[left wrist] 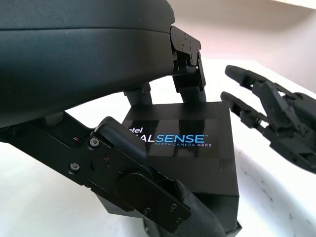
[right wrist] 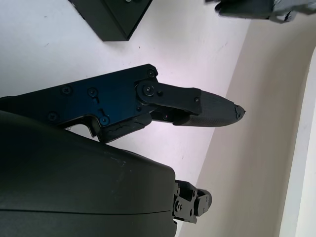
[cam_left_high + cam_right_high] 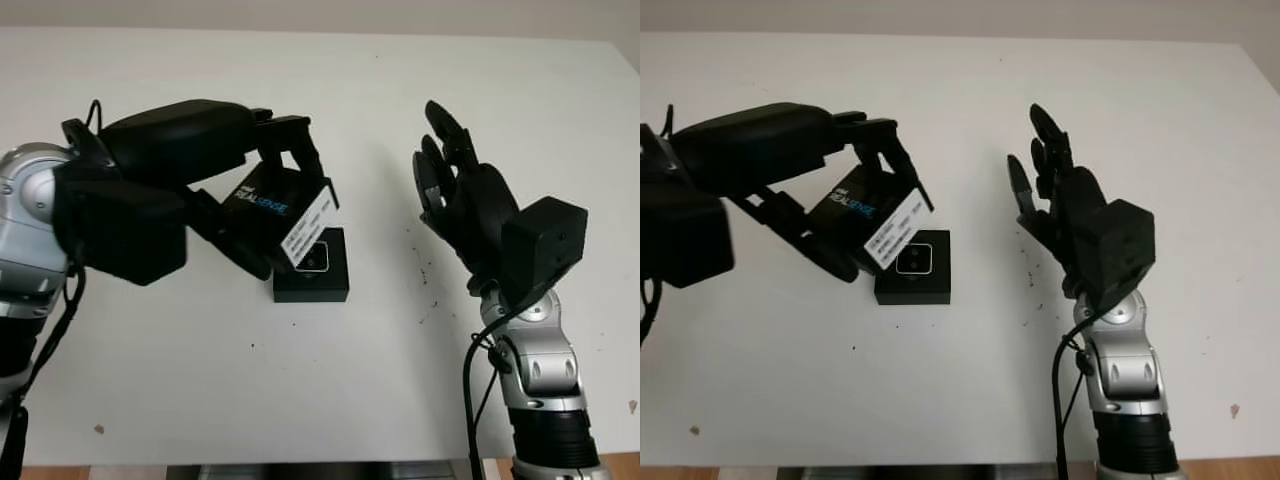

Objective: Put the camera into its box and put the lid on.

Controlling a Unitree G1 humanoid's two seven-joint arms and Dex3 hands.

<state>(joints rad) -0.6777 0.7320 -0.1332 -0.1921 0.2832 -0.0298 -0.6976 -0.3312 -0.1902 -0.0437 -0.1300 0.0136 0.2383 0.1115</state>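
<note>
Holding RealSense lid (image 3: pixel 283 205) in my left hand (image 3: pixel 235 165), tilted, just above box base (image 3: pixel 311 265) mid-tabletop (image 3: pixel 320 380); camera (image 3: pixel 315 258) already seated inside. Right hand (image 3: pixel 462 200) open, raised well apart toward right edge. Lidding step: next level lid, align over base, lower.

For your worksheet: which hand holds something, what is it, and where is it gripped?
The left hand holds the lid, fingers on opposite side edges. The right hand is open.
</note>
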